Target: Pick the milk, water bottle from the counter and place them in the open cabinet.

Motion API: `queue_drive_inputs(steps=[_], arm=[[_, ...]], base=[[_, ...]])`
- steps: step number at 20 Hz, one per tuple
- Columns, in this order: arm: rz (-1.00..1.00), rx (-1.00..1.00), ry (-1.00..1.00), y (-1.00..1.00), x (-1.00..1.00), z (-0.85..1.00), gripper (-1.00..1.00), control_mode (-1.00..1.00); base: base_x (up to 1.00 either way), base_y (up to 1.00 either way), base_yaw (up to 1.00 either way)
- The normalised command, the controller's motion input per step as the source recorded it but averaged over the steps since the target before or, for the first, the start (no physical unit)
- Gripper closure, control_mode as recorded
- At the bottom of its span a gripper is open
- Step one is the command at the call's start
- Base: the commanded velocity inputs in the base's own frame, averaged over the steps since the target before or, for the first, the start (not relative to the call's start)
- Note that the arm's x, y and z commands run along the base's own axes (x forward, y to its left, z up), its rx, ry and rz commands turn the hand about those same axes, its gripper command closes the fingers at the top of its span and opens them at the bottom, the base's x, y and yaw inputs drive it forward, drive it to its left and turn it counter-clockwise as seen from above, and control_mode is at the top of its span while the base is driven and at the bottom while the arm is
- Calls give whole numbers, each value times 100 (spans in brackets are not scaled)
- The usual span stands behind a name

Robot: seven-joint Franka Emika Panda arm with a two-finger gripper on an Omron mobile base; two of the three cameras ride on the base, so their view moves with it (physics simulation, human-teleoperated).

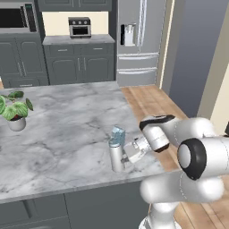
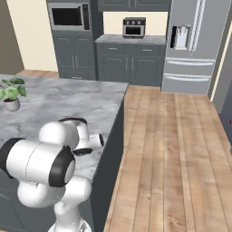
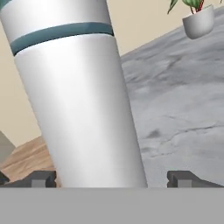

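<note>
Your gripper (image 3: 111,179) stands wide open with the bottle (image 3: 78,100) upright between its fingertips (image 3: 183,178) (nothing gripped yet). The bottle stands near the counter (image 1: 67,129) edge, the milk (image 1: 118,133) just behind it; close across its long axis.

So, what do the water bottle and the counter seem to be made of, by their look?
The water bottle looks like smooth plastic or brushed metal, I cannot say which: plain light grey with a soft sheen and a teal band near the top. The counter looks like polished marble: grey-white with dark, irregular veins.
</note>
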Motion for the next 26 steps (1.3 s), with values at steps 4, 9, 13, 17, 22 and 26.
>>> queue_drive_inputs(steps=[4,9,13,17,22,26], arm=[[0,1,7,33,11,-19,-100,-100],[0,0,3,24,9,-17,100,-100],[0,-3,0,13,0,-7,100,-100],[-1,0,-2,-2,-48,1,100,-100],[-12,0,-9,-14,-81,42,100,-100],[-17,0,-12,-24,-66,97,100,-100]], base=[[0,0,0],[0,0,0],[0,0,0],[0,0,0],[0,0,0],[0,0,0]])
